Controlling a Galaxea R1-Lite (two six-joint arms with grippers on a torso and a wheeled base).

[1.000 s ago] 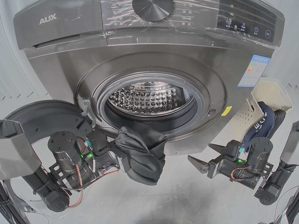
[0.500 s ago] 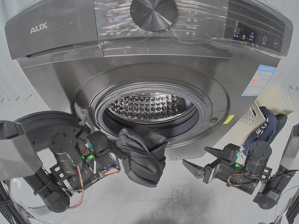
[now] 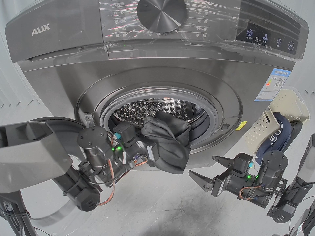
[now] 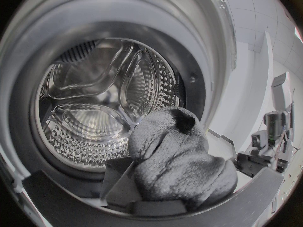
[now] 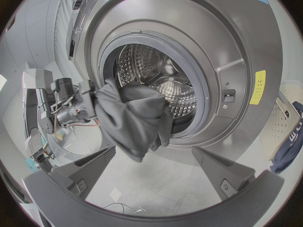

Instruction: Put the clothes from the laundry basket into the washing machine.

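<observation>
My left gripper (image 3: 152, 152) clamped on dark garment (image 3: 172, 141), bundle at lower rim of washing machine drum (image 3: 147, 107) opening, tail hanging outside. My right gripper (image 3: 201, 164) spread wide, empty. Push bundle past door seal (image 5: 203, 92) before release; hanging tail may snag. Blue garment (image 3: 279, 133) over laundry basket (image 3: 290, 100) edge.

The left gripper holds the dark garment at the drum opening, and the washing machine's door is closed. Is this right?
Not quite: the door is open, standing at the robot's left, as the head view shows. The left gripper does hold the dark garment at the drum opening.
</observation>
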